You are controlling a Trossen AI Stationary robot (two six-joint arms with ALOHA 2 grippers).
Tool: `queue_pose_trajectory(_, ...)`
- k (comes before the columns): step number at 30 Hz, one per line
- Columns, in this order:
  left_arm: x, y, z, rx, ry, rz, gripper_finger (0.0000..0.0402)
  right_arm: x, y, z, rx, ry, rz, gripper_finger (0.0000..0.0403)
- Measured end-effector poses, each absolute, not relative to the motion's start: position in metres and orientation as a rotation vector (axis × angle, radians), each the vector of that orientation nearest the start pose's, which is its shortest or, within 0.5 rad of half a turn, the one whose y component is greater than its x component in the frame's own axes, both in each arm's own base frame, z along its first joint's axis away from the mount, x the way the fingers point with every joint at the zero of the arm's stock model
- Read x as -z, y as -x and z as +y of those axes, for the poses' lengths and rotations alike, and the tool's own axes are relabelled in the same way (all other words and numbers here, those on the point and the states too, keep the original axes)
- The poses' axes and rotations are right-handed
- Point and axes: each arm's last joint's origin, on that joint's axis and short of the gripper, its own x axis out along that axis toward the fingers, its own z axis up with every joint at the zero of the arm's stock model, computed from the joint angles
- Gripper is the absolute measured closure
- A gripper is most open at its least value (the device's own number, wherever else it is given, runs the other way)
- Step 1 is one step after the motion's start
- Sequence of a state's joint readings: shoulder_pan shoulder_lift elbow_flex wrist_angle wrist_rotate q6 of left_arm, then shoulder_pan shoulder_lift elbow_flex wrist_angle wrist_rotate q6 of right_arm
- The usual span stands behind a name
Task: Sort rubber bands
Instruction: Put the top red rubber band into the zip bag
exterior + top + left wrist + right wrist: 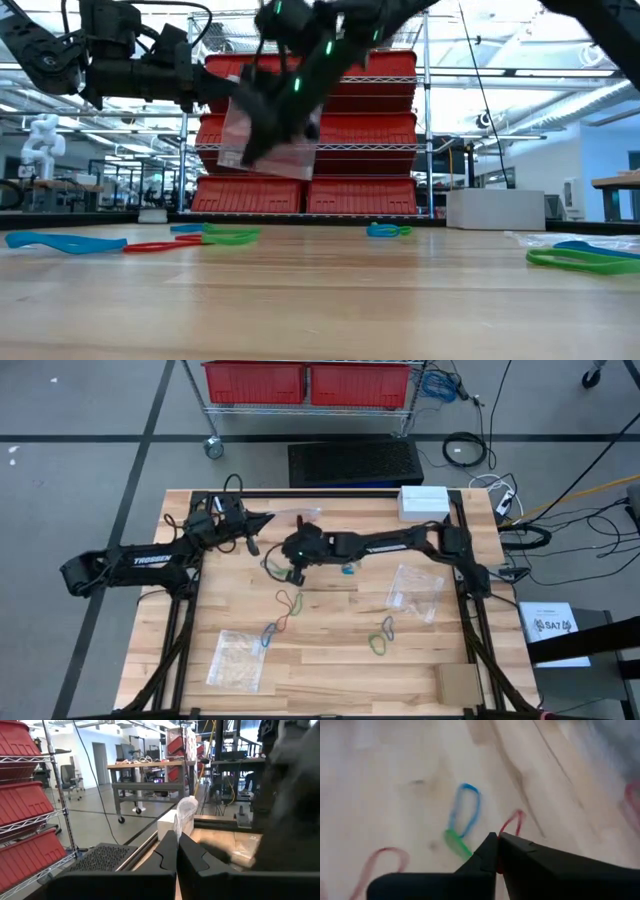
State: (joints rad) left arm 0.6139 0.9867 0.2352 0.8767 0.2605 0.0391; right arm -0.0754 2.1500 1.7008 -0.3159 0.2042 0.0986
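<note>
- High view: rubber bands (288, 603) lie scattered mid-table; both arms meet near the far edge.
- Low view: a clear bag (268, 140) hangs in the air.
- Left wrist: left gripper (177, 836) clenched on the bag's top.
- Right wrist: right gripper (498, 837) clenched, seemingly pinching a red band (514, 822).

"TROSSEN" on left arm (150, 559); "SA7" (roughly) on white sheet (553, 626) beside table.

A white box (423, 501) sits at the table (330, 670) far edge. Two clear bags (236, 657) (415, 589) lie nearer. Red bins (308, 382) stand beyond the table.
</note>
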Motion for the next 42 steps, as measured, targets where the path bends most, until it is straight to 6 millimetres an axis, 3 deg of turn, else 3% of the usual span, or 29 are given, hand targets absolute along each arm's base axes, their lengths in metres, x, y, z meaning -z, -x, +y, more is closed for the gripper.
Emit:
queue_pose_trajectory(9,-0.212,-0.160,0.100,-0.266,-0.089,-0.108,0.0401,-0.296,-0.448,0.000,0.195,0.094,0.584,0.0402)
queue_pose_trajectory(16,-0.211,-0.162,0.094,-0.078,-0.092,-0.095,0.0401,-0.339,-0.427,0.012,0.232,0.210,0.488,0.0403)
queue_pose_trajectory(25,-0.210,-0.163,0.090,0.011,-0.092,-0.090,0.0401,-0.359,-0.414,0.011,0.232,0.237,0.440,0.0403)
queue_pose_trajectory(42,-0.209,-0.163,0.088,0.066,-0.087,-0.078,0.0401,-0.360,-0.415,0.010,0.229,0.261,0.436,0.0403)
